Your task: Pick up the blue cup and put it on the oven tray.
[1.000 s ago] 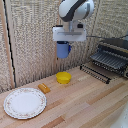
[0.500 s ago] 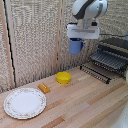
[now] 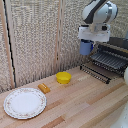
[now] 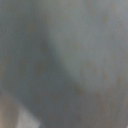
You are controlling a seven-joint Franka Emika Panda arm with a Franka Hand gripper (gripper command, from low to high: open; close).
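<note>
Wooden table [image 3: 85, 100], end effector [image 3: 88, 45] gripping blue cup [image 3: 86, 48] near oven tray [image 3: 104, 64].

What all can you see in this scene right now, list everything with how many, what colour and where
blue cup: one, blue, held in the air under the end effector, just short of the rack's near end
oven tray: one, dark wire rack, jutting from the toaster oven at the exterior view's right
yellow bowl: one, yellow, table centre
plate: one, white with patterned rim, table at the exterior view's left
small orange item: one, between plate and bowl
table: one, light wood
end effector: one, white, shut on the cup
wrist view: only blur
</note>
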